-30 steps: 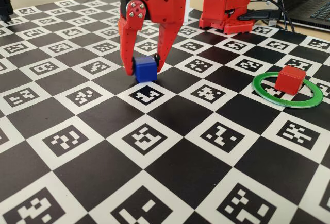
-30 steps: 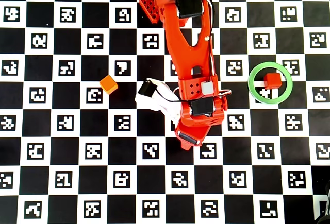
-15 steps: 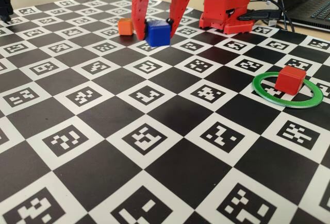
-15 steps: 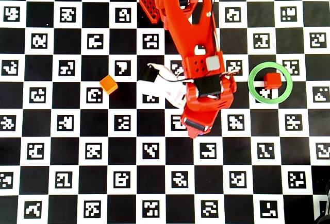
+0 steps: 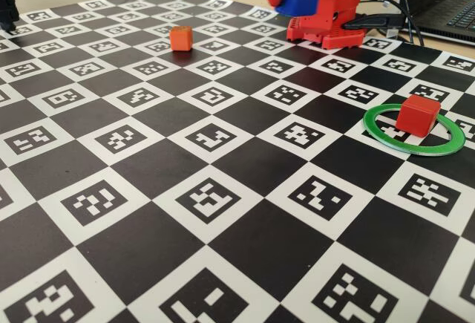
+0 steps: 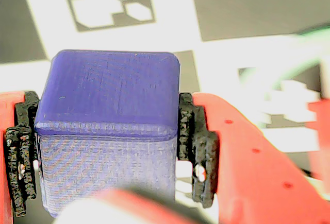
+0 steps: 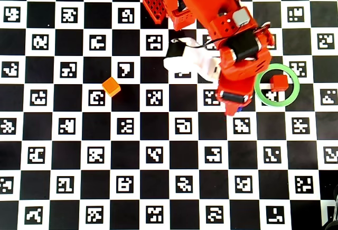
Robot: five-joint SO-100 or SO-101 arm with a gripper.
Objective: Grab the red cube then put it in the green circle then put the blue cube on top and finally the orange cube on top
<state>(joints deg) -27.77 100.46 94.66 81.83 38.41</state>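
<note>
Blue cube lifted off board since 1 s ago, pinched between gripper jaws, carried toward green circle. Red cube inside it; stacking next.

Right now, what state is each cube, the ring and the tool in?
Blue cube: clamped in the tool, lifted off the board.
Red cube: resting inside the green ring, nothing on top.
Green ring: flat on the board, holding only the red cube.
Orange cube: on the board, untouched.
Tool: shut on the blue cube, near the ring.
</note>
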